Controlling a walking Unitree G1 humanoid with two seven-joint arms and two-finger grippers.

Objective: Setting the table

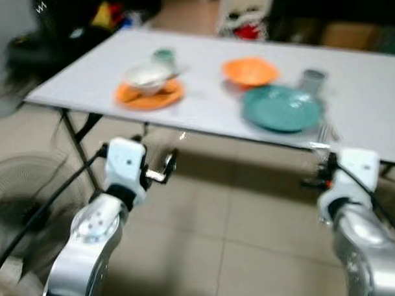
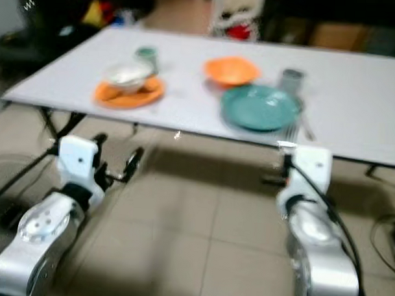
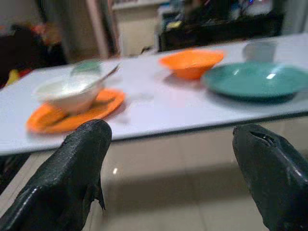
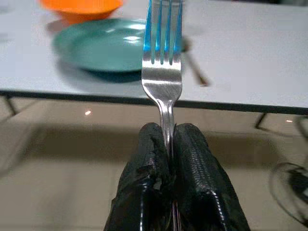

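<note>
On the left, short of the bench's [image 1: 355,82] near edge and above the tiled floor [image 1: 233,227], the left gripper [image 3: 171,168] hangs with its jaws spread wide and nothing between them; its two black fingers [image 3: 72,173] frame the near edge of the white top in the left wrist view. Beyond it, on the left part of the bench, an orange plate [image 1: 149,94] carries a white bowl [image 1: 148,77] with what looks like a utensil handle leaning out of it, and a small green cup [image 1: 164,55] stands just behind the bowl. Toward the middle sits an orange bowl [image 1: 249,71], and just in front of it and slightly to the right lies a teal plate [image 1: 280,108], close to the near edge. A grey cup [image 1: 312,79] stands just behind the teal plate on its right side, and a blurred piece of cutlery [image 1: 328,132] lies on the top just beside the plate's right rim. On the right, the right gripper [image 4: 169,137] is also held off the bench, above and in front of its near edge, with its jaws closed tight on the handle of a fork [image 4: 163,53]. The fork stands straight out from the pinched fingertips, tines pointing toward the teal plate, and its tips show a blue tint in the right wrist view.
</note>
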